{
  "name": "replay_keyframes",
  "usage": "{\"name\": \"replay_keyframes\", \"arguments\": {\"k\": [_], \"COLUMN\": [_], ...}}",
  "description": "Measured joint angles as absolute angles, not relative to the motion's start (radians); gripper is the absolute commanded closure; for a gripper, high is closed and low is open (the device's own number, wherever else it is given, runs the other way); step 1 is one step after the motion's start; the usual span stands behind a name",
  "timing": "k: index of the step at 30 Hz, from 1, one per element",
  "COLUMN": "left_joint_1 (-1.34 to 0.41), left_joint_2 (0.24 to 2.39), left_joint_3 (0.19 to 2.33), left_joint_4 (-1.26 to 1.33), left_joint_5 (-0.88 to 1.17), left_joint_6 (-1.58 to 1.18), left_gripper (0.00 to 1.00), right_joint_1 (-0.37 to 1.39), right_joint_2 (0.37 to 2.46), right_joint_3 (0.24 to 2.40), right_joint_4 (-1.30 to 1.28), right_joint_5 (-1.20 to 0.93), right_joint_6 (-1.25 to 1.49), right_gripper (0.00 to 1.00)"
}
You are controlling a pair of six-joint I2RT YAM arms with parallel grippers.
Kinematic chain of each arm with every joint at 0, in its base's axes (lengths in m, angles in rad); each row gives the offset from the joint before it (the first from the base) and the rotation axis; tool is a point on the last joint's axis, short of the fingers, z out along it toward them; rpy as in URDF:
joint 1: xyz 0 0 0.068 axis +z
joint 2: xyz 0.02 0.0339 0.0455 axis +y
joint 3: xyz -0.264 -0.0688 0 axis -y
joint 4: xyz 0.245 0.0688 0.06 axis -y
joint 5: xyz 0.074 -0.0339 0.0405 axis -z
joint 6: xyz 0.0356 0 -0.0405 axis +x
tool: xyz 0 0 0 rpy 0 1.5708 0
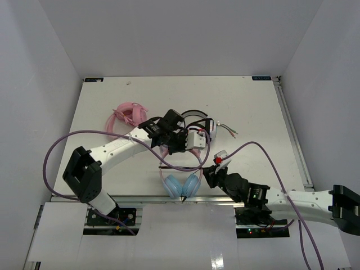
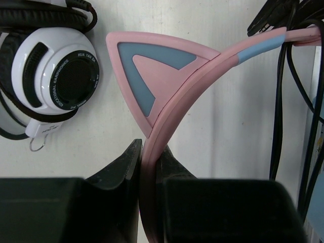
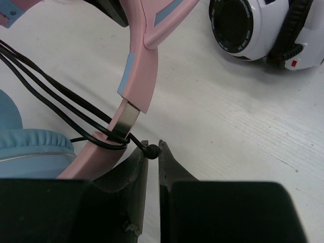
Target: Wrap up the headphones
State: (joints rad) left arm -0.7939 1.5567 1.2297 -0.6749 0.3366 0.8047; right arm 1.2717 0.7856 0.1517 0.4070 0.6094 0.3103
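Note:
The headphones point(image 1: 181, 184) lie near the table's front edge, with light blue ear cups and a pink headband point(image 2: 187, 81) bearing a cat ear point(image 2: 147, 66). My left gripper point(image 1: 180, 145) is shut on the headband, which runs up between its jaws in the left wrist view point(image 2: 150, 147). My right gripper point(image 1: 210, 172) is shut on the end of the thin dark cable point(image 3: 151, 150). The cable point(image 3: 55, 96) is looped around the metal slider point(image 3: 124, 117) beside a blue ear cup point(image 3: 30, 147).
White-and-black headphones point(image 1: 201, 128) lie just beyond the left gripper; they also show in the left wrist view point(image 2: 55, 76) and the right wrist view point(image 3: 253, 25). All-pink headphones point(image 1: 126, 115) lie at the back left. Loose cable strands point(image 2: 283, 111) hang on the right.

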Motion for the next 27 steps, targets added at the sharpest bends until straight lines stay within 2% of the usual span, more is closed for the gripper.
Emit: {"name": "replay_keyframes", "arguments": {"k": [6,16,27], "left_joint_1": [-0.788,-0.771,-0.726], "left_joint_2": [1.645,1.646,1.72], "left_joint_3": [1.223,1.087,1.069], "left_joint_4": [-0.612,-0.443,-0.396], "left_joint_5": [0.336,0.328,0.264], "left_joint_6": [0.808,0.831,0.835], "left_gripper": [1.0,1.0,1.0], "right_joint_1": [1.23,1.16,1.068], "right_joint_2": [0.887,1.07,1.255], "right_joint_3": [0.128,0.097,0.123], "right_joint_4": [0.469,0.642,0.766], "right_joint_5": [0.623,0.545,0.465], "right_joint_6": [0.306,0.305,0.302], "right_gripper": [0.92,0.92,0.92]}}
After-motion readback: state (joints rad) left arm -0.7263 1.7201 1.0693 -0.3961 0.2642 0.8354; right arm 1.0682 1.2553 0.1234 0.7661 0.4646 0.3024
